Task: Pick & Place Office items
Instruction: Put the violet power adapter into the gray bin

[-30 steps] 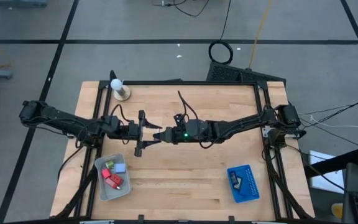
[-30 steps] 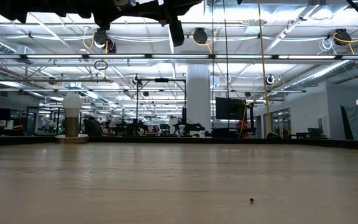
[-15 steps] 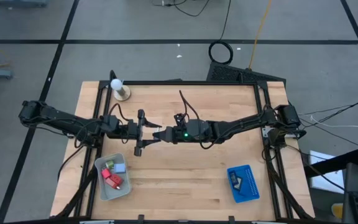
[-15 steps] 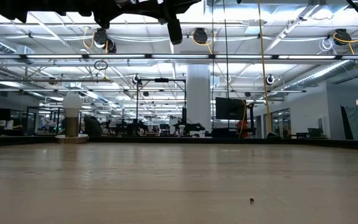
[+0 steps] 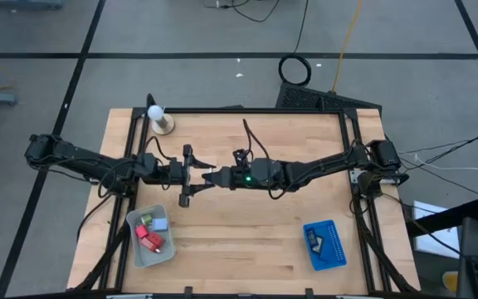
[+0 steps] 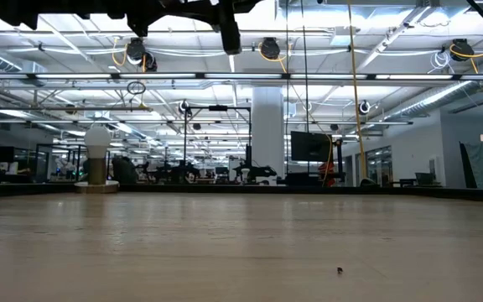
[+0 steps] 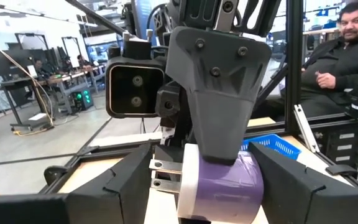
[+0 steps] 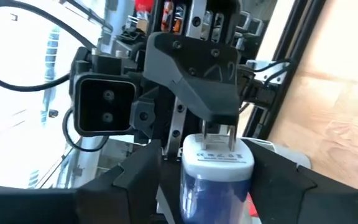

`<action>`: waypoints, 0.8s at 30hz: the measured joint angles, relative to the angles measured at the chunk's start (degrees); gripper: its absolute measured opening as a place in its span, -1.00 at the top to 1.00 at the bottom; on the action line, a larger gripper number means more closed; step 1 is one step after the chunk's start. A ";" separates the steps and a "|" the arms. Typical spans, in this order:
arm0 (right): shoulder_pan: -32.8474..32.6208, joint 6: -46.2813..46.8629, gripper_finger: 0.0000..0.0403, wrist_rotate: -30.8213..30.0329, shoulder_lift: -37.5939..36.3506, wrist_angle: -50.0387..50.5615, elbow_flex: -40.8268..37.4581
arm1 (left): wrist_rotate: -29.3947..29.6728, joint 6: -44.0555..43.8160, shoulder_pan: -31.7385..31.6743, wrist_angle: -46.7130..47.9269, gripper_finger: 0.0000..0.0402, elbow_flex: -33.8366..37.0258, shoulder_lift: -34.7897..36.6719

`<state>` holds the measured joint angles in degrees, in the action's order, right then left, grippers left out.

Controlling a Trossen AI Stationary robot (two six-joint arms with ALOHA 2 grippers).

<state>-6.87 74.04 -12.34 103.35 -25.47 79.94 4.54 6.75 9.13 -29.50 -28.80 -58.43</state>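
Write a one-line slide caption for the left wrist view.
Mid-air handover: the purple-and-white charger sits between the left pincer fingers, facing the right pincer directly opposite.

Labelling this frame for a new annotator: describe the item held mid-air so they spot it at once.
Start at the middle of the wooden table, where the two dark arms meet above it. Between the left gripper and right gripper sits a purple-and-white plug adapter, with metal prongs; the other pieces lie in trays.
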 joint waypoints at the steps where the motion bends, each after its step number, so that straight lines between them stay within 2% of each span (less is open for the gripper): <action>1: 0.02 -0.23 -0.04 0.02 0.00 -0.08 0.00 | -0.01 -0.01 0.00 0.30 -0.16 -0.02 0.00; 7: 0.02 -1.44 -0.23 0.35 -0.29 0.04 0.00 | 0.02 -1.00 0.00 2.30 -0.16 -0.02 0.19; 14: 0.40 -2.82 -0.45 0.45 -0.45 -1.22 0.04 | -0.11 -2.17 0.02 6.92 -0.16 -0.04 4.35; 24: 3.69 -7.08 -0.59 3.17 -2.86 -0.70 0.46 | -0.33 -7.23 0.81 25.81 -0.16 0.42 15.04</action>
<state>-3.18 66.96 -9.17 100.49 -26.17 80.40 4.20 -0.47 9.94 -3.69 -28.38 -43.39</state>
